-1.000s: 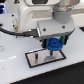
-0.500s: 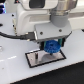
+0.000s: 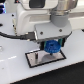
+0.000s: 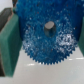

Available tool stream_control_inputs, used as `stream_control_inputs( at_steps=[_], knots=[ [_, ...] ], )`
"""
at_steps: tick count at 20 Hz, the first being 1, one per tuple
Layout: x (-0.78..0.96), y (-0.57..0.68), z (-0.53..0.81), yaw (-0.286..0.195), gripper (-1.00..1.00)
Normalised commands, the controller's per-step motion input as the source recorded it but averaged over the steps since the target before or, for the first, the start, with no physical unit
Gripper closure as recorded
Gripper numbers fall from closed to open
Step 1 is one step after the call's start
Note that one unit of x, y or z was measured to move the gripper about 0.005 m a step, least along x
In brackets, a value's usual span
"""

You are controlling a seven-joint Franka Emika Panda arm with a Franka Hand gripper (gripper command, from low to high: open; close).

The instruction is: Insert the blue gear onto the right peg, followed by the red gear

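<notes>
The blue gear (image 3: 52, 48) hangs just above the black-framed pale plate (image 3: 36, 59), held in my gripper (image 3: 51, 46), whose jaws are shut on its sides. In the wrist view the blue gear (image 4: 46, 35) fills most of the picture, with its round hole near the middle and green fingers (image 4: 9, 42) pressed against its toothed rim. A thin dark pin (image 3: 39, 55) stands on the plate, towards the exterior view's left of the gear. I cannot tell whether it is the right peg. The red gear is out of view.
The plate lies on a white tabletop (image 3: 15, 70). The arm's white body (image 3: 35, 17) fills the upper part of the exterior view, with a dark cable (image 3: 12, 36) running to the exterior view's left.
The gripper and the blue gear have come down a little towards the plate.
</notes>
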Motion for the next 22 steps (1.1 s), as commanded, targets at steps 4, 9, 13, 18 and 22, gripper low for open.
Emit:
stream_control_inputs(
  at_steps=[4, 9, 13, 18, 22],
  knots=[
    [0.56, 0.0, 0.32, 0.0, 1.0],
    [0.39, 0.0, 0.2, 0.0, 1.0],
    [0.15, 0.03, 0.07, 0.0, 1.0],
    [0.19, 0.02, 0.04, 0.0, 1.0],
    [0.11, 0.0, 0.03, 0.0, 1.0]
  ],
)
